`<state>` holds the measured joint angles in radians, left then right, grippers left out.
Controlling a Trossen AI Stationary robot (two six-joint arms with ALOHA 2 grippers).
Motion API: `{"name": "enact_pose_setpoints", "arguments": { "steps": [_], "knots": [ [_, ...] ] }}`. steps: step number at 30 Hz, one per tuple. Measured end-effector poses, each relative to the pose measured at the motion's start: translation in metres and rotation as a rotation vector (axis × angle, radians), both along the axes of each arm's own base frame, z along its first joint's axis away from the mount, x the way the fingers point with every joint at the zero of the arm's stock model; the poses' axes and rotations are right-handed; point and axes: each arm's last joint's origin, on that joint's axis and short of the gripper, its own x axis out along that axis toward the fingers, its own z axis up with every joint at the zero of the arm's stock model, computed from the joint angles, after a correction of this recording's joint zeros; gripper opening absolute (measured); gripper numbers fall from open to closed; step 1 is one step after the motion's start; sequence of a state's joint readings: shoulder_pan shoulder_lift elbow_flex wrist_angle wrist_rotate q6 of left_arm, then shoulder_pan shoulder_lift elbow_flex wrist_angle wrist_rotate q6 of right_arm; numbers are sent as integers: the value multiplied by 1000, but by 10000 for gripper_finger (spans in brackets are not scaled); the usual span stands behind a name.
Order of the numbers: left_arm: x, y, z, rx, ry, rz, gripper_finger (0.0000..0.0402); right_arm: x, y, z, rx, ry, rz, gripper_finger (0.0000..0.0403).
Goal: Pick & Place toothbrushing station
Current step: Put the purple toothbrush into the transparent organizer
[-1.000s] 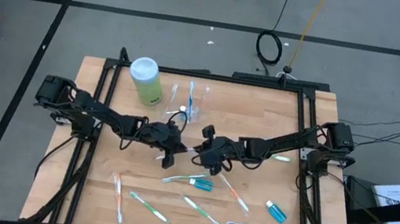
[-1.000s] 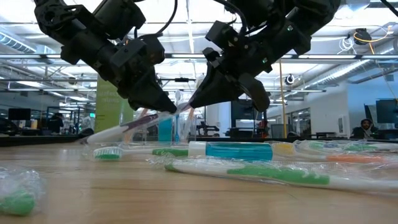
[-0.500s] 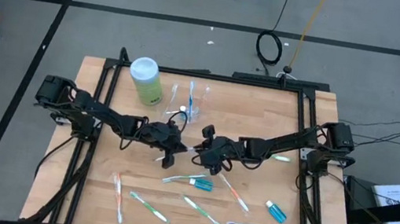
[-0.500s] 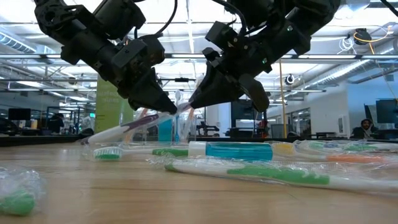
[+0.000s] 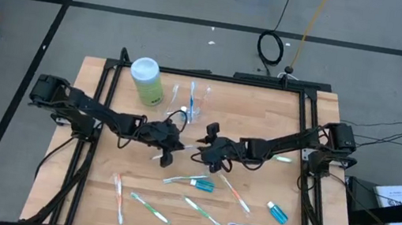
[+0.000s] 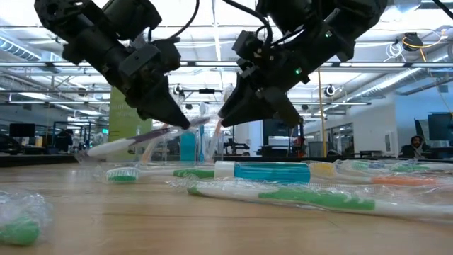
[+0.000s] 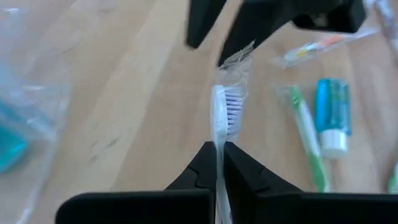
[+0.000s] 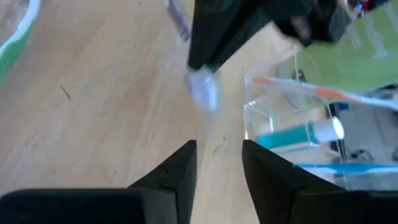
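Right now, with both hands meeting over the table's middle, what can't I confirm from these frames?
- Wrapped toothbrush: its handle end is hidden behind the left hand in the left wrist view.
- Clear cup: cut off by the right wrist picture's edge; too small to count its contents from above.
- Right hand: open, but the low view doesn't show whether it touches the wrapper.

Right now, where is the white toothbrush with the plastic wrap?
The white toothbrush is held above the table's middle by the left gripper, just in front of the clear cup, facing the right gripper.
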<state>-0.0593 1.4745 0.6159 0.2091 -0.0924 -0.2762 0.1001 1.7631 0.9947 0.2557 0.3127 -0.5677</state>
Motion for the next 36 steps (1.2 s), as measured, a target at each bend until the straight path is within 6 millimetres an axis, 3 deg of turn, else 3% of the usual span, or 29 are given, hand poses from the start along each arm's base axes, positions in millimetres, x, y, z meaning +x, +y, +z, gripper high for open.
{"name": "enact_pose_setpoints", "arguments": {
  "steps": [6, 13, 19, 23, 31, 36],
  "knots": [
    [-20, 4, 27, 60, -9, 100, 6, 0, -5, 0, 54, -16, -47, 141],
    [-34, 17, 74, 278, -252, 300, 21, 1, -5, 0, 94, -29, -73, 140],
    [-34, 34, 96, 349, -420, 221, 7, 1, -5, 0, 117, -36, -86, 141],
    [-33, 50, 91, 393, -512, 252, 13, 1, -5, 0, 119, -33, -83, 141],
    [-48, 81, 47, 414, -548, 421, 11, 1, -3, 0, 175, -23, -1, 141],
    [-61, 90, 27, 457, -582, 458, 5, 1, -4, 0, 174, -28, -4, 139]
  ]
}}
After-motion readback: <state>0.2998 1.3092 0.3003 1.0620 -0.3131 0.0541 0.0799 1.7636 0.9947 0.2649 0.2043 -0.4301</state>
